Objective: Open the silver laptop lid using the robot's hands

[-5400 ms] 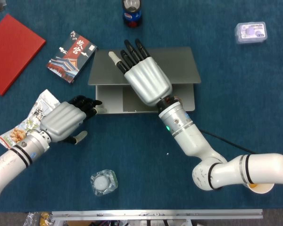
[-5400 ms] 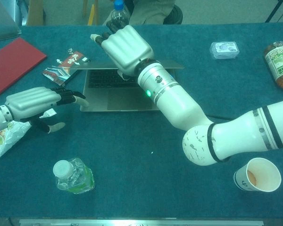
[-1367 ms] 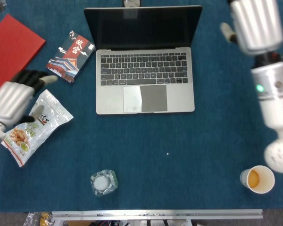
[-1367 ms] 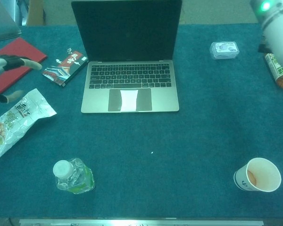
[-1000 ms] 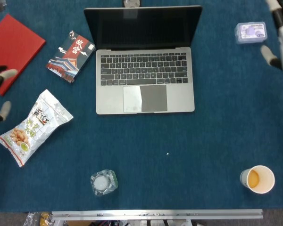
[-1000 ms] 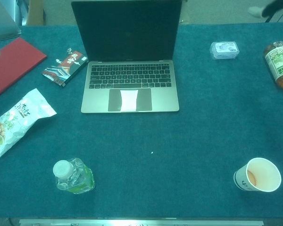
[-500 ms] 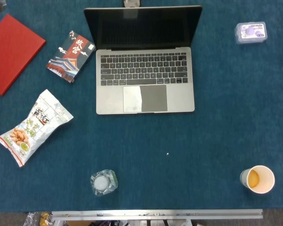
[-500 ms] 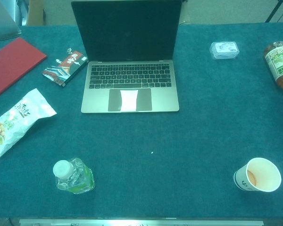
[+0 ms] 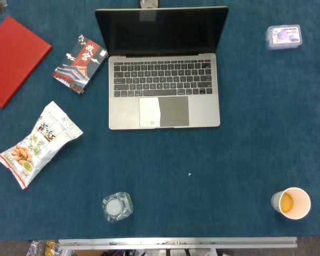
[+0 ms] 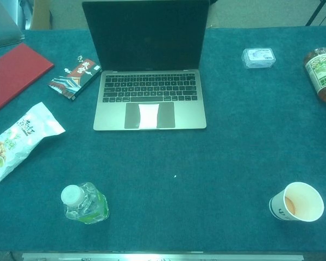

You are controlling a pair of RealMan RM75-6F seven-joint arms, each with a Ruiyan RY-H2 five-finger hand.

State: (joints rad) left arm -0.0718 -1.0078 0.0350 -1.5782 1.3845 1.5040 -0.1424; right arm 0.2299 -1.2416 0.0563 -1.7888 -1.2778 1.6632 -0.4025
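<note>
A silver laptop (image 9: 164,74) sits open at the far centre of a blue-covered table (image 9: 245,133), its lid upright, dark screen facing the robot and keyboard exposed. Neither robot hand appears in the head or chest view, so whether the fingers are spread or curled cannot be told. To the left lie a red book (image 9: 13,57), a printed box (image 9: 80,63) and a snack bag (image 9: 39,143); a water bottle (image 10: 85,203) stands near the front edge, a paper cup (image 9: 291,202) at front right, a small plastic case (image 9: 283,37) at far right
</note>
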